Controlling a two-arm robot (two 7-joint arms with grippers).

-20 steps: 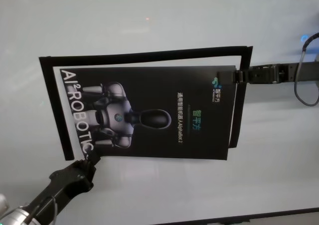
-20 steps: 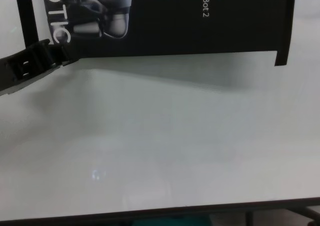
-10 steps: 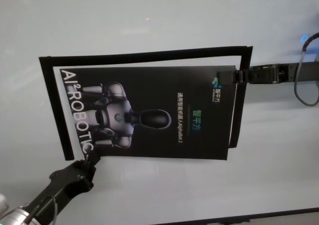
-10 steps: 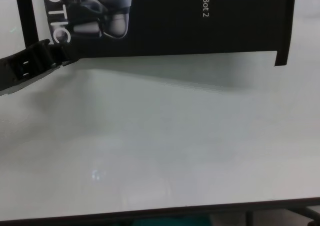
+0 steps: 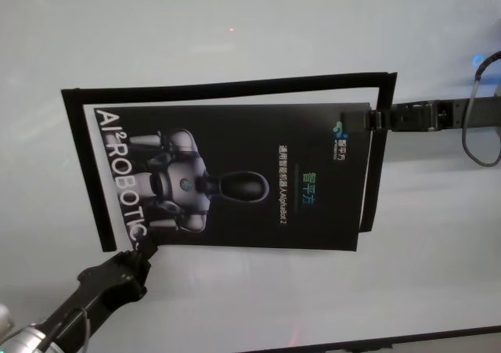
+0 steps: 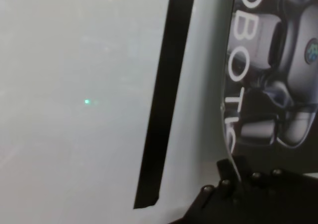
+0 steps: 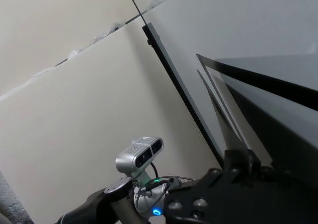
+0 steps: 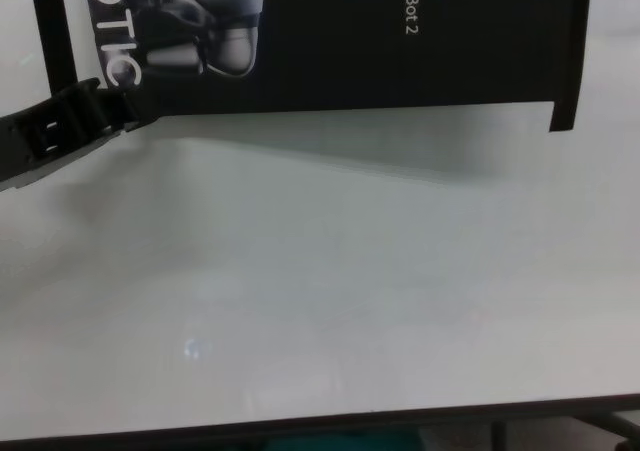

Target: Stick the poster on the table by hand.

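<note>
White tabletop fills the scene, the table (image 5: 235,24) plain and smooth with a thin dark front edge. At seven o'clock in the head view the left gripper (image 5: 146,249) pinches the near-left corner of the poster (image 5: 235,177), its jaws closed on the sheet's edge by the lettering. At three o'clock the right gripper (image 5: 368,120) clamps the far-right corner, jaws shut on it. Between them the poster sits at the middle of the table, black and glossy, with a grey-white robot image and white letters. Around it on three sides, at nine, twelve and three o'clock, runs a narrow black tape frame (image 5: 227,88). Beyond the right arm a loop of cable (image 5: 479,145) hangs.
</note>
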